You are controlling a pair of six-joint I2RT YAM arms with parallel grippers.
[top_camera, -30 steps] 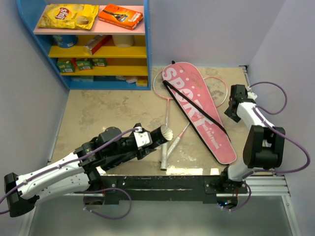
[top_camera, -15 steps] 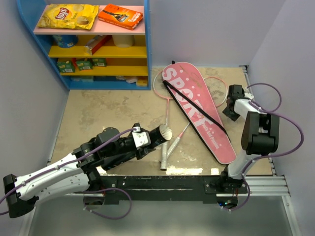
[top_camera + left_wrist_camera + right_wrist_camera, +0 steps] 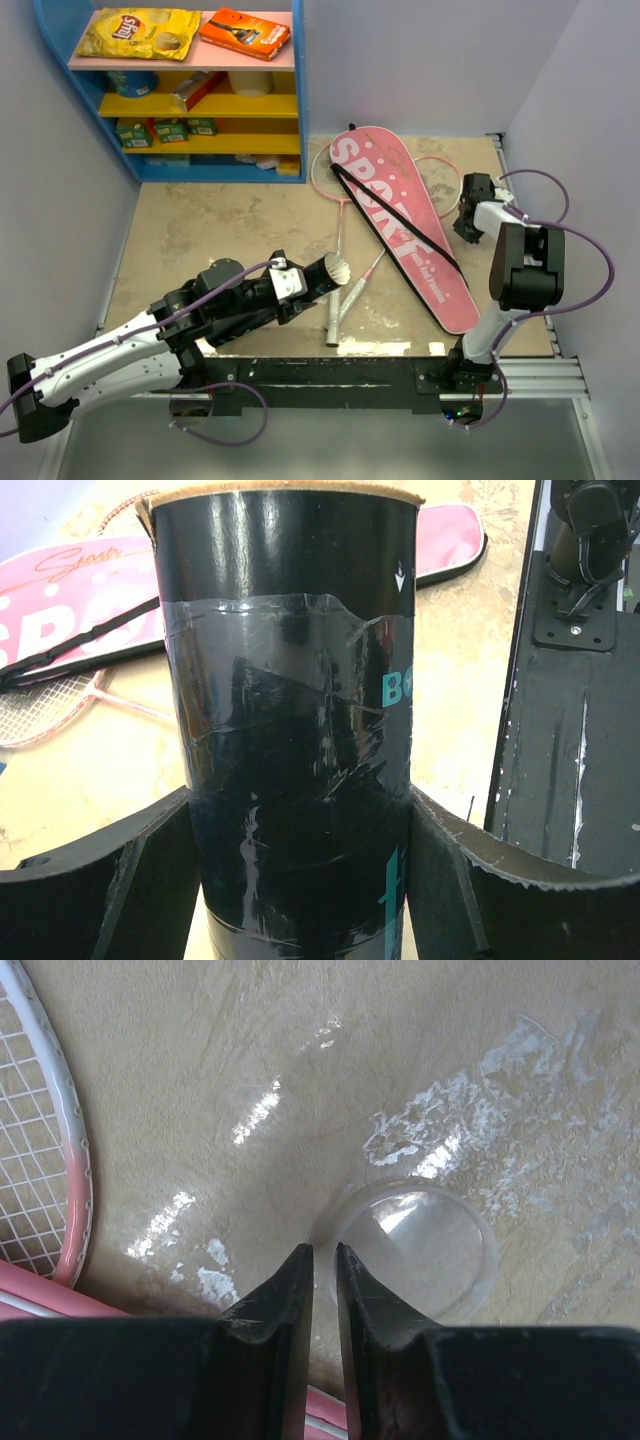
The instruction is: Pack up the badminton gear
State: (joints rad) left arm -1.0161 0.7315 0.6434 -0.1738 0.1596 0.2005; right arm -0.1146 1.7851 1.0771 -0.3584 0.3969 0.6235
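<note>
My left gripper (image 3: pixel 290 283) is shut on the long black tube (image 3: pixel 318 274), held slanted above the table. White feathers (image 3: pixel 338 269) show in its open end. In the left wrist view the tube (image 3: pixel 290 680) fills the gap between both fingers (image 3: pixel 130 870). Two pink-and-white rackets (image 3: pixel 338 240) lie crossed under the pink "SPORT" bag (image 3: pixel 400 225). My right gripper (image 3: pixel 468 215) is down at the table, right of the bag. Its jaws (image 3: pixel 323 1252) are nearly together, closing around the rim of a clear round cap (image 3: pixel 420 1250) next to a racket head (image 3: pixel 60 1110).
A blue shelf unit (image 3: pixel 297 90) with snack packets and boxes stands at the back left. Grey walls close in on the left and right. The black base rail (image 3: pixel 330 375) runs along the near edge.
The right arm folded in and its gripper shifted slightly left and down. Its jaws narrowed onto the cap's rim. The left arm and tube stayed still.
</note>
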